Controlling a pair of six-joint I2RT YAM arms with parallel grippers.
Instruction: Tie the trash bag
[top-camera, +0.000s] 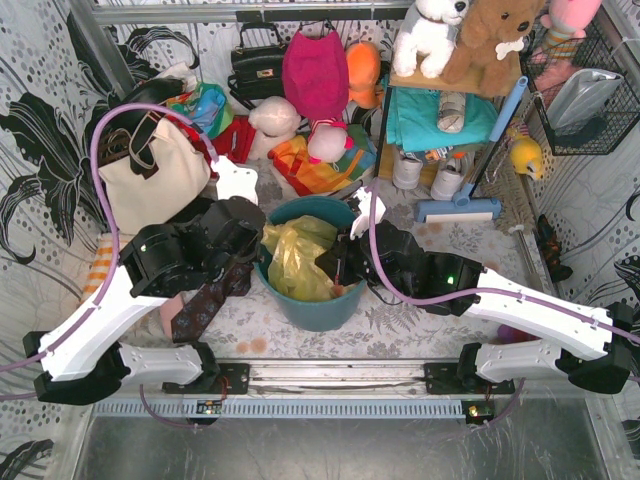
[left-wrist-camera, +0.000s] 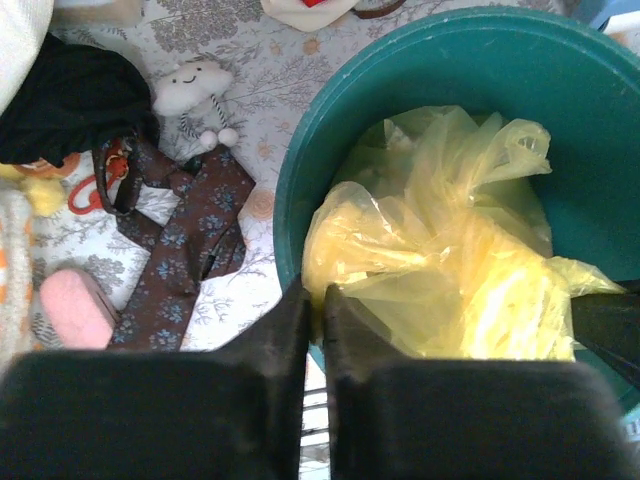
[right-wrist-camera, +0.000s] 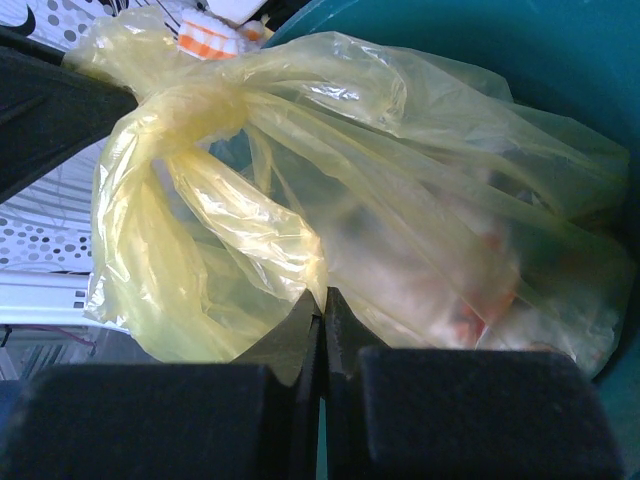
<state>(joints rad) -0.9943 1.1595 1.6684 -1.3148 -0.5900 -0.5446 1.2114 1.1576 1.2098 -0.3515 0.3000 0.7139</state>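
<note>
The yellow translucent trash bag (top-camera: 297, 256) sits crumpled inside the teal bin (top-camera: 318, 308) at the table's middle. My left gripper (top-camera: 252, 252) is at the bin's left rim, shut on an edge of the trash bag (left-wrist-camera: 440, 270), pinched between its fingertips (left-wrist-camera: 296, 310). My right gripper (top-camera: 336, 268) is at the bin's right rim, shut on another fold of the trash bag (right-wrist-camera: 330, 190). In the right wrist view a twisted, knot-like gather of plastic (right-wrist-camera: 195, 108) shows at the upper left. The bag holds reddish and white contents.
A patterned brown necktie (top-camera: 205, 305) and a pink object (left-wrist-camera: 75, 310) lie left of the bin, with a small cloud plush (left-wrist-camera: 193, 88). A cream canvas tote (top-camera: 155, 180), toys, bags, shoes and a shelf crowd the back. A dustpan brush (top-camera: 460, 208) lies at the back right.
</note>
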